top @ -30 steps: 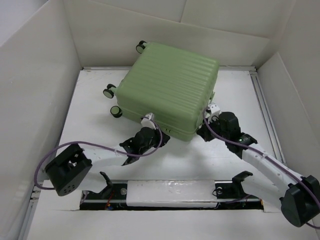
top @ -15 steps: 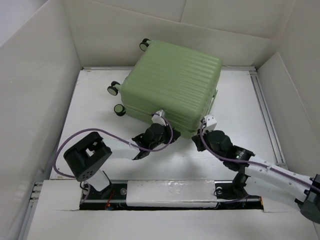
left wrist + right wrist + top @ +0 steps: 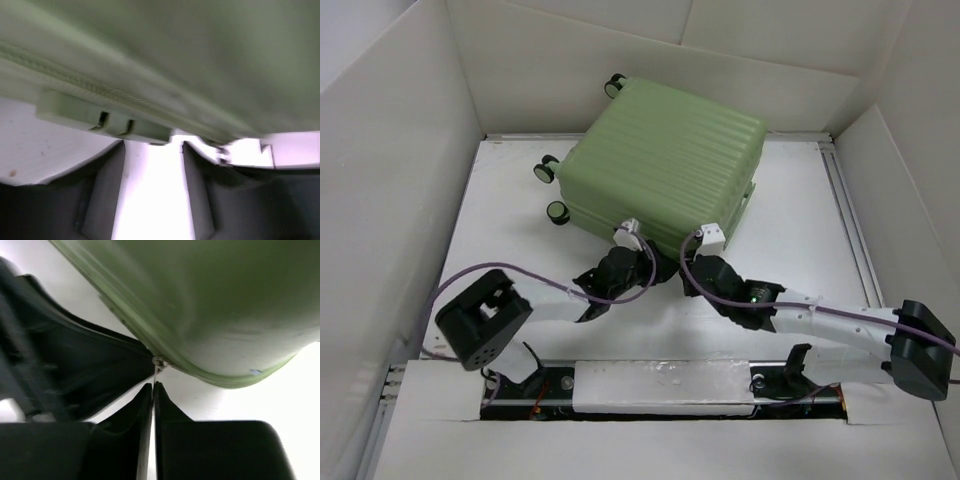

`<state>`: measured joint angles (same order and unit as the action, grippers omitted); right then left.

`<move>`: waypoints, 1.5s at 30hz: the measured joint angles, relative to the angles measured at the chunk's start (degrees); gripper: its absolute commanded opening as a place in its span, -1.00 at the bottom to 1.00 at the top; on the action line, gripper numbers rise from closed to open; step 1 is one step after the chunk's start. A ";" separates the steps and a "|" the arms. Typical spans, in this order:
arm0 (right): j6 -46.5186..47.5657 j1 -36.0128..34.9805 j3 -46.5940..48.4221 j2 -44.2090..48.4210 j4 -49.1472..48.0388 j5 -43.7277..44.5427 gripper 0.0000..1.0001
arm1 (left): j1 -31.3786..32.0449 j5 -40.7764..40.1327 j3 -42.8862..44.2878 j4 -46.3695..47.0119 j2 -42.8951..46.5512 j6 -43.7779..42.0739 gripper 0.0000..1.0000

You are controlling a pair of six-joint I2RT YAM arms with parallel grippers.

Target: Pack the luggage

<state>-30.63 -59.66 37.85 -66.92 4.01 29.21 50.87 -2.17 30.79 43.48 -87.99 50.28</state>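
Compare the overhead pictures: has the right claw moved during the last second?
Yes. The right claw has shifted leftward, away from the table's right-hand rail, along the near edge of the luggage.

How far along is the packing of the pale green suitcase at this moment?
Done: the large pale green ribbed hard-shell suitcase lies closed. In hand: the shut right gripper sits right by a small metal zipper pull; the open left gripper faces the zipper seam. Left: finishing the zip; how much remains is hidden.

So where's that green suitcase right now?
Seen from above, the luggage lies flat at the far middle of the table, near the back wall, its wheels pointing left.
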 measured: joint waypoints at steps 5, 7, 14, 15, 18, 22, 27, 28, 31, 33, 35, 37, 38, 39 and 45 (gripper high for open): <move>-2.16 -1.60 -0.02 0.98 -5.31 -2.49 0.25 | -2.93 -1.07 -5.53 -1.92 15.58 0.04 0.52; -1.86 -1.99 0.00 2.29 -6.73 -4.96 0.38 | -5.35 -1.16 -8.07 -4.04 23.47 0.20 0.68; -1.29 -2.69 -1.62 11.58 -7.04 -8.48 0.61 | -25.14 2.69 -9.05 -14.97 38.99 1.36 0.83; -1.31 -2.69 -2.43 13.44 -6.97 -8.48 0.63 | -30.05 5.09 -8.92 -15.63 38.82 2.05 0.85; -1.33 -2.69 -4.42 17.33 -6.05 -8.46 0.63 | -44.72 12.55 -8.28 -15.74 35.17 4.87 0.89; -1.33 -2.69 -6.05 19.12 -4.35 -8.52 0.63 | -57.55 21.49 -6.91 -12.09 26.27 10.84 0.97; -1.36 -2.73 -8.57 19.65 -3.26 -9.31 0.66 | -59.52 28.70 -1.27 -6.88 15.69 16.72 1.00; -1.33 -2.80 -9.05 19.63 -2.89 -9.46 0.66 | -59.52 29.49 0.55 -6.03 14.03 17.31 1.00; -1.33 -3.08 -10.21 19.89 -2.60 -10.08 0.68 | -59.60 31.15 6.32 -3.28 9.20 18.49 1.00; -1.36 -3.13 -10.84 20.90 -1.99 -10.29 0.68 | -59.89 31.76 9.60 -0.39 6.03 19.17 1.00; -1.31 -3.13 -11.41 22.51 -1.49 -10.51 0.68 | -60.26 32.30 11.54 1.84 3.43 19.80 1.00; -1.31 -3.13 -11.72 24.15 -0.92 -10.80 0.68 | -60.37 32.87 13.22 2.16 0.90 20.44 1.00; -1.31 -3.13 -11.80 24.79 -0.87 -10.84 0.68 | -60.39 33.09 14.38 2.16 -0.59 20.70 1.00; -1.31 -3.13 -11.91 25.38 -0.87 -10.86 0.68 | -60.39 33.27 15.76 2.05 -2.16 20.87 1.00; -1.31 -3.13 -12.52 26.56 0.42 -10.34 0.65 | -60.39 33.77 23.56 1.64 -9.60 21.44 1.00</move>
<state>-31.94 -62.78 25.32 -40.36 4.43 18.87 -9.52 31.59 54.35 45.12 -97.58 71.72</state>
